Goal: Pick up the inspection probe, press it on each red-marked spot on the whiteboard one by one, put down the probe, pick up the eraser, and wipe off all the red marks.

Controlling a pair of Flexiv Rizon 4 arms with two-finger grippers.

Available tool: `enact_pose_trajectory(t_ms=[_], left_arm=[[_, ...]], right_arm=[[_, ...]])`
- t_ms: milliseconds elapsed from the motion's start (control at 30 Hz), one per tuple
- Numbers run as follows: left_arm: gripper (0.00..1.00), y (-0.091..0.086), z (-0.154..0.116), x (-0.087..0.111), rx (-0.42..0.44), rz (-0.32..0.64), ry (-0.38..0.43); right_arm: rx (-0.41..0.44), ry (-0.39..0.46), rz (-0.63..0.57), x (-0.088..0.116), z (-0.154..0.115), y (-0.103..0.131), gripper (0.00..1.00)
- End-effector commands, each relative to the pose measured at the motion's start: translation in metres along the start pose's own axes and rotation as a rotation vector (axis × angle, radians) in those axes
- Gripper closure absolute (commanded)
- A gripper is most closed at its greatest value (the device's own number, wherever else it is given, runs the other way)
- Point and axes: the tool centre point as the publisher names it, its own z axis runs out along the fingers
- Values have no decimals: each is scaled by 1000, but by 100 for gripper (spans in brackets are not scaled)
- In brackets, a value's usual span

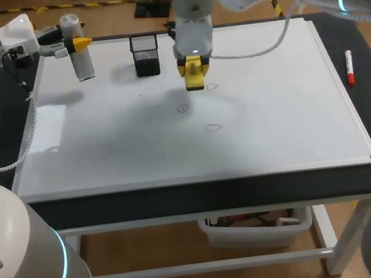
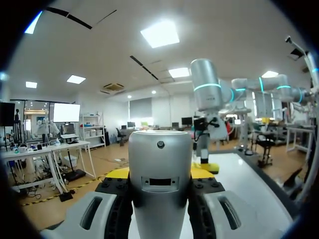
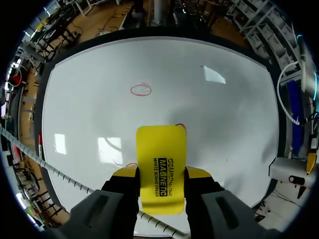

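Head view: a white rectangular whiteboard (image 1: 290, 121) covers the table. At its far left, the left gripper (image 1: 77, 44) holds the grey cylindrical inspection probe (image 1: 83, 65). At the far middle, the right gripper (image 1: 193, 64) holds the yellow block eraser (image 1: 194, 78) beside three red circle marks (image 1: 212, 127). A black mesh holder (image 1: 145, 55) stands just to its left, and a red marker pen (image 1: 349, 68) lies at the right.

Left wrist view: both fingers (image 2: 119, 174) are clamped on the probe.

Right wrist view: both fingers (image 3: 197, 173) grip the eraser's sides. One mark shows at the eraser's far edge.

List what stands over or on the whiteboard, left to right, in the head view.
probe → black pen holder → eraser
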Motion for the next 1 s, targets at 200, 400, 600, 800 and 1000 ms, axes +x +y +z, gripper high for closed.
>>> enact_pose_trajectory(t_ms=[200, 400, 600, 800, 1000], left_arm=[[100, 0, 0, 0, 3, 2, 2], [100, 0, 0, 0, 3, 2, 2], [100, 0, 0, 0, 3, 2, 2], [100, 0, 0, 0, 3, 2, 2], [100, 0, 0, 0, 3, 2, 2]], right_arm=[[22, 74, -50, -29, 15, 21, 100], [38, 91, -79, -43, 26, 31, 100], [34, 60, -80, -50, 36, 36, 100], [23, 31, -96, -56, 48, 40, 100], [14, 23, -105, -60, 55, 39, 100]])
